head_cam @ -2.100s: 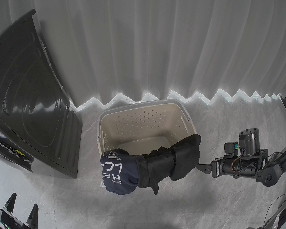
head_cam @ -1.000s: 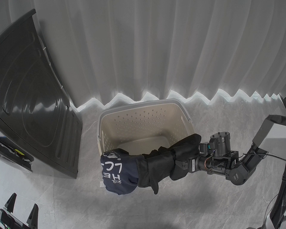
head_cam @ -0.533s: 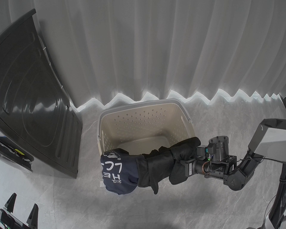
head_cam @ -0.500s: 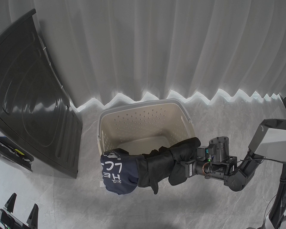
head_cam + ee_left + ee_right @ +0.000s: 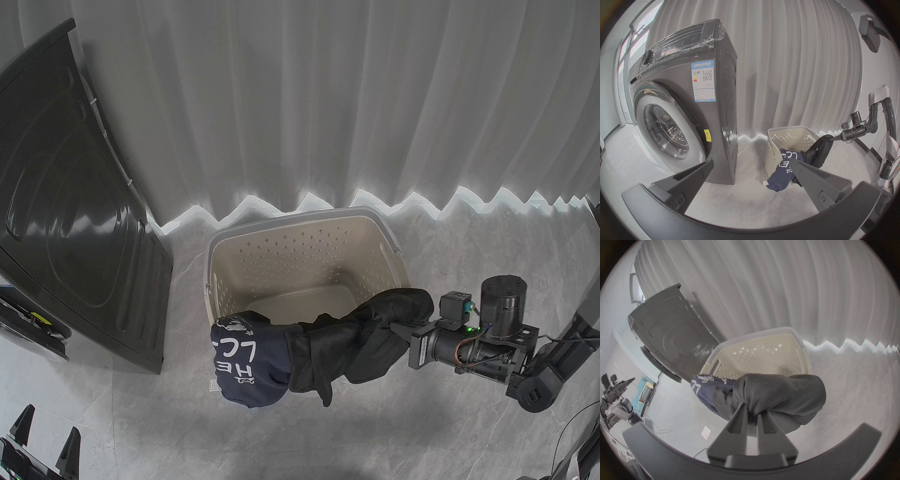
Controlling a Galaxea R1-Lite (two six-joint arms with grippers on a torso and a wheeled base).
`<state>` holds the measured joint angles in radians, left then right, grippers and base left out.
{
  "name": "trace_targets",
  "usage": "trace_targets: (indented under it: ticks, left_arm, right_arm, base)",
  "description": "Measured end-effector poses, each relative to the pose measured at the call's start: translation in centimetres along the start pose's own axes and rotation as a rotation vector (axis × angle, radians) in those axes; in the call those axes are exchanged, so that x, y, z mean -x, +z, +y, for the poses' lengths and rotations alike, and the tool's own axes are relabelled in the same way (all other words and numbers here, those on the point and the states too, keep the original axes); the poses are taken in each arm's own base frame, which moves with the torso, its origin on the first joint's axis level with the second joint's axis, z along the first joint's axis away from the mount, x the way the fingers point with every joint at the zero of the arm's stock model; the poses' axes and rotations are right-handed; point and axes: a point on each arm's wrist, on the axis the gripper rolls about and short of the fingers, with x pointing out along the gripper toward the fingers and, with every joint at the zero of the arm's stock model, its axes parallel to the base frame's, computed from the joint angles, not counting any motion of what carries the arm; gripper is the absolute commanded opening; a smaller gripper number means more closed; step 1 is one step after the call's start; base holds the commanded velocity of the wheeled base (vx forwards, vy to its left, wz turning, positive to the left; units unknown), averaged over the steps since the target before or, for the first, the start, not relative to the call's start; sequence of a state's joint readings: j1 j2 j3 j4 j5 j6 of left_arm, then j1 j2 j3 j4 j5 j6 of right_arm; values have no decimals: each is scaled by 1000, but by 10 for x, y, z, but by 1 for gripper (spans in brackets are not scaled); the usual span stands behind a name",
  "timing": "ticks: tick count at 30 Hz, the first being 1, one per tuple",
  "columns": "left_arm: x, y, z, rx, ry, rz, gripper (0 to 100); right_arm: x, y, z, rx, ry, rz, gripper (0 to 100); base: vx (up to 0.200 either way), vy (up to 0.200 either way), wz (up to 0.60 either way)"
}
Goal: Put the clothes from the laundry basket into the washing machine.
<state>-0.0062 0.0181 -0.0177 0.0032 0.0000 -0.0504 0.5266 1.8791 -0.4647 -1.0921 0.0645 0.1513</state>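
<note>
Clamps the right end of the black garment (image 5: 350,344) between the pressed-together jaws of the right gripper (image 5: 395,326). Stretches sideways along the near rim of the basket (image 5: 300,219), left end at the navy shirt (image 5: 250,362). Gapes wide and empty at the left gripper (image 5: 750,162).

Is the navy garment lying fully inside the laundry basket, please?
No, the navy garment hangs over the near rim of the laundry basket, down the outside of its wall.

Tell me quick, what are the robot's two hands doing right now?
Left hand: open, holding nothing.
Right hand: closed on the black garment.
</note>
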Motion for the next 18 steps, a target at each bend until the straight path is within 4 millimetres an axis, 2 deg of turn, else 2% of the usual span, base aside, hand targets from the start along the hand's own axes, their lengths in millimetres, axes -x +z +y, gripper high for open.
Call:
trace_targets:
  ticks: [9,18]
  left_arm:
    - [0,0,0,0,0,0,100]
    - [0,0,0,-2,0,0,100]
  right_arm:
    - [24,12,6,1,13,-68,0]
    - [60,43,16,19,37,-231,0]
  base:
    - [0,0,0]
    - [0,0,0]
